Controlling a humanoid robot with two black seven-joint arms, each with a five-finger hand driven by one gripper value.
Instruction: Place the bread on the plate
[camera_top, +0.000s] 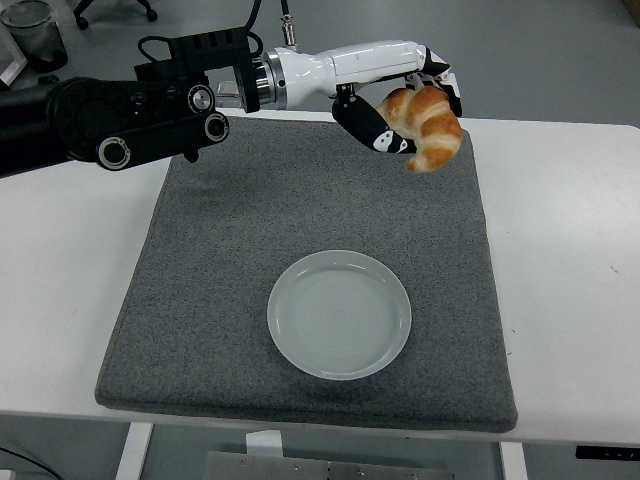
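A: Our left hand (405, 115) comes in from the left over the far part of the grey mat (200, 300), fingers wrapped around the bread (428, 128), a croissant. It's held in the air, clear of the mat, so we can carry it without dragging.

B: Orientation?

A: Long axis runs diagonally, from the upper end tucked in the palm down and right to the free tip, which points down toward the mat. Thumb sits on its left flank.

B: Plate?

A: White plate (339, 314) is nearer to us than the hand and a bit to its left, well apart, with nothing in it. We judge the drop isn't started.
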